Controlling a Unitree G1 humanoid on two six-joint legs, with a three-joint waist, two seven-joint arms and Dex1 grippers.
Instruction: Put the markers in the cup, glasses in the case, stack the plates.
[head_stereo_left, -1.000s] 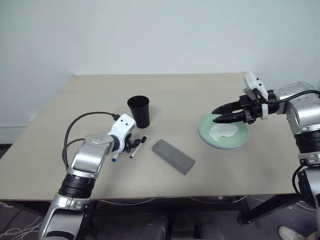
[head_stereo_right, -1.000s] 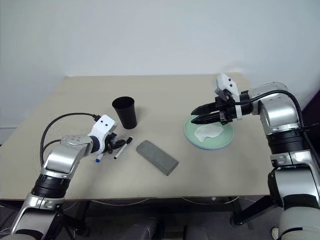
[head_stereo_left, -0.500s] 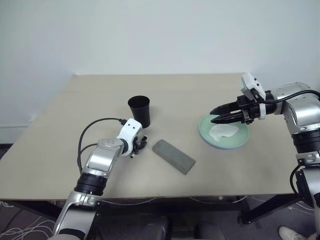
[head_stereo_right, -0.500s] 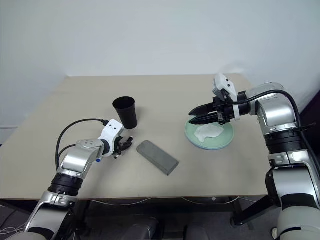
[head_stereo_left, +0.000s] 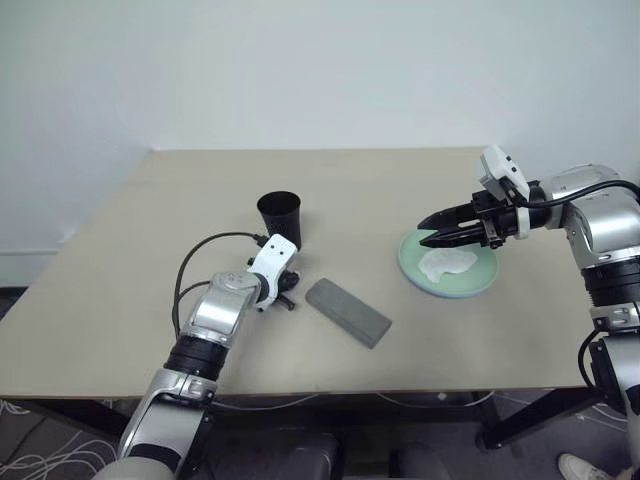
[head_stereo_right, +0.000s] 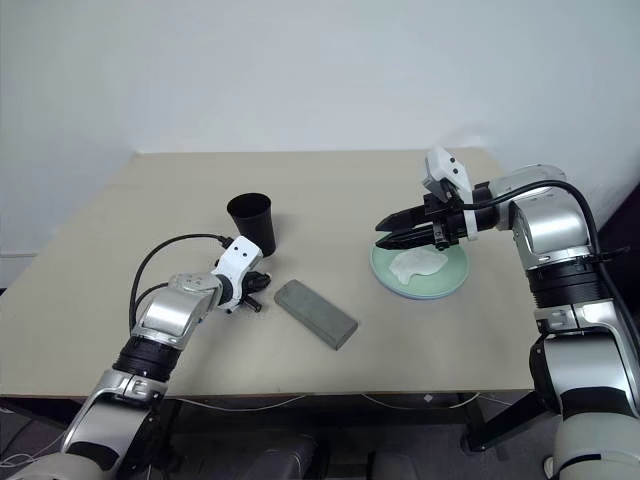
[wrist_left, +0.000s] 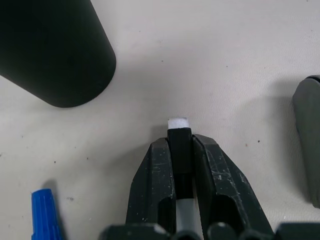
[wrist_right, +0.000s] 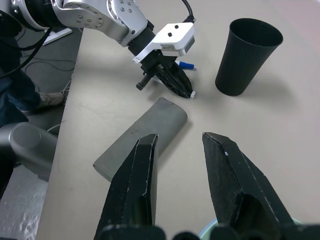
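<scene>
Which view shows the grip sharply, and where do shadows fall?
Left wrist view: the left pincer is crisp, clamped on the black-capped marker, soft shadow beside the cup. Right wrist view: the right pincer is open; the case is slightly soft.

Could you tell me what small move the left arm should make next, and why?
Probably lift. The left tool is shut on the black-capped marker, which lies low on the table, beside the upright black cup. It likely needs raising above the cup's rim before it can be dropped in.
</scene>
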